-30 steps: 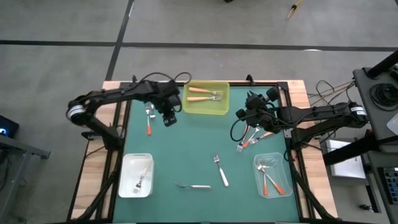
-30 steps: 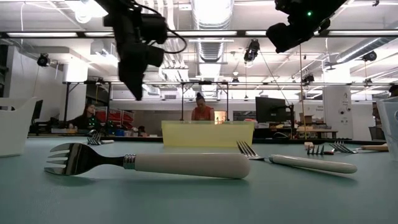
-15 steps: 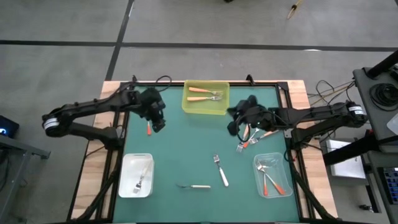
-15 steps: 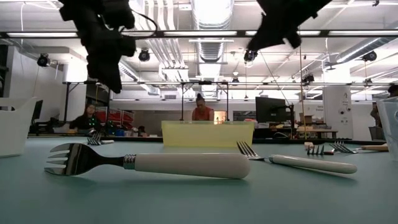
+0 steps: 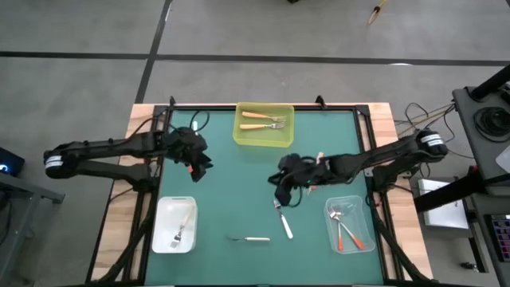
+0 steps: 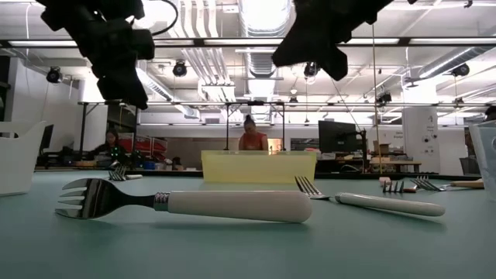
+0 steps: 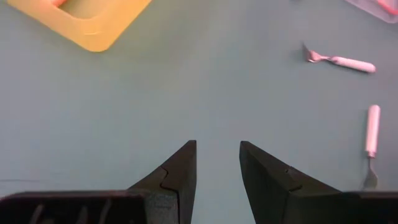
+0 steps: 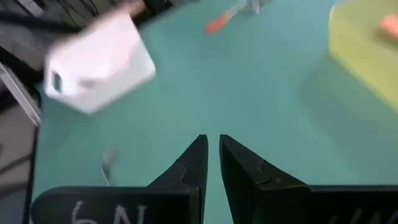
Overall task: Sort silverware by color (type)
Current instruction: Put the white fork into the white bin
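Fingers [image 7: 177, 177] of the left gripper [image 7: 217, 163] were held a bit apart over bare mat [image 5: 239, 183], nothing gripped; the right gripper [image 8: 212, 158] was nearly closed, empty too. Both arms were stretched well above the mat toward the middle. Three bins were counted: yellow [image 5: 264, 126], white [image 5: 174, 224], clear [image 5: 348, 224]. Small forks, shiny tines, plastic handles: a few white ones [image 5: 282, 218] and some orange ones were left loose on the mat, two light orange in yellow, one white in white, red-orange ones in clear.
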Tool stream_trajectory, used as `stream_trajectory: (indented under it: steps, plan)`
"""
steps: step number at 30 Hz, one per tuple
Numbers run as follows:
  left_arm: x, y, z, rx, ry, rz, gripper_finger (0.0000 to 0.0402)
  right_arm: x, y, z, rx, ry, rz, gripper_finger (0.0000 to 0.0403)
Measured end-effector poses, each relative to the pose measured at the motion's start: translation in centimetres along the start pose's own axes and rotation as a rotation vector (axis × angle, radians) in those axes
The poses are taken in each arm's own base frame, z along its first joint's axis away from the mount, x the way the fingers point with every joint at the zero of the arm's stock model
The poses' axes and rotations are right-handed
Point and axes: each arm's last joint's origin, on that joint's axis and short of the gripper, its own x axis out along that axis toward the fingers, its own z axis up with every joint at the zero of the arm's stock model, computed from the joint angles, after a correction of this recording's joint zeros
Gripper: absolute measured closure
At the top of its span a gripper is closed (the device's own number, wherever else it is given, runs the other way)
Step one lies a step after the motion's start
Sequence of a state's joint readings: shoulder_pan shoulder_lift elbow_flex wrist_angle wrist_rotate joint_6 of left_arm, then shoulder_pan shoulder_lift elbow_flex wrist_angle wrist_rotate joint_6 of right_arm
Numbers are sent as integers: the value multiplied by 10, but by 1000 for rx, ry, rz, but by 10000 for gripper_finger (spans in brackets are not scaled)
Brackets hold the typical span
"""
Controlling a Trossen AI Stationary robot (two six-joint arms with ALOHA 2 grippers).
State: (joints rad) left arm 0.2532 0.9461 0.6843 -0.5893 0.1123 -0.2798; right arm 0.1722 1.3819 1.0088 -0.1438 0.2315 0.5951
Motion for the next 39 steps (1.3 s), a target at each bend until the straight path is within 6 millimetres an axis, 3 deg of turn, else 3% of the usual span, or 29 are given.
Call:
stream_trajectory:
  steps: [15,22,31,39]
  plan:
    - [-5,-25,-6,161,-4,-102,298,60,41,-32,170,612,-387,369]
    - [-6,-34,-9,210,-7,-139,298,78,59,-51,185,820,-407,369]
    - [-7,-37,-8,265,-28,-153,298,88,69,-73,248,910,-408,361]
    - [-7,-39,-5,288,-63,-162,298,91,68,-74,255,897,-421,278]
